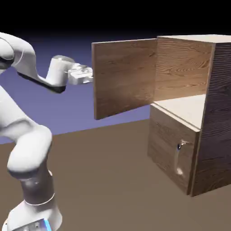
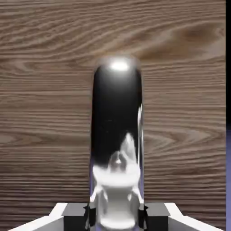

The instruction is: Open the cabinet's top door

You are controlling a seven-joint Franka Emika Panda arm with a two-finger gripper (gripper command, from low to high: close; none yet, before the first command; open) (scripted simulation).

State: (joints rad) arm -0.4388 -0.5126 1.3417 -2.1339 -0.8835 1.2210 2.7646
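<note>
At the far face of the open top door (image 1: 125, 76), the tool (image 2: 116, 216) pinches the curved silver handle (image 2: 117, 135). The door stands swung wide, left of the cabinet (image 1: 221, 113); the opening pull seems nearly finished, so the next move likely calls for a little more swing, then letting go.

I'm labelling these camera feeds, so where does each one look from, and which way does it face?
Exterior view: set apart from the robot, facing the brown cabinet and its open top door; it shows the white arm, base included, and the gripper.
Hand view: on the hand, looking along the fingers at the door's silver handle; only the fingertips show.
Both share that door and the gripper.
</note>
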